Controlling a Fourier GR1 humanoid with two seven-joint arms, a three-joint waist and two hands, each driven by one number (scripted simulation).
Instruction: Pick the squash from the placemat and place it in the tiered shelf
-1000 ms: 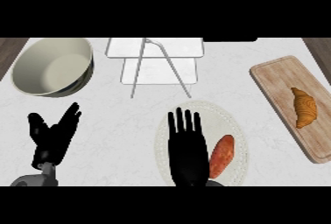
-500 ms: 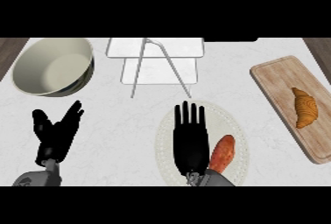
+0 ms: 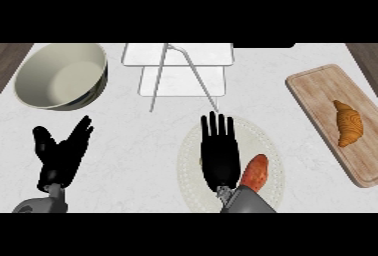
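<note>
An orange squash (image 3: pixel 255 173) lies tilted on a pale oval placemat (image 3: pixel 272 150) at the lower middle of the head view. My right hand (image 3: pixel 220 150) hovers flat over the placemat just left of the squash, fingers straight and pointing away, holding nothing. The white tiered shelf (image 3: pixel 179 67) with thin metal legs stands at the top centre, beyond the placemat. At the lower left my left hand (image 3: pixel 63 152) rests open with fingers up.
A large cream bowl (image 3: pixel 59 75) sits at the upper left. A wooden cutting board (image 3: pixel 342 125) with a croissant (image 3: pixel 348 122) on it lies along the right side. Bare marble counter lies between the bowl and the placemat.
My right hand has moved up and forward over the placemat, and its forearm now shows at the lower edge. The squash and my left hand have stayed put.
</note>
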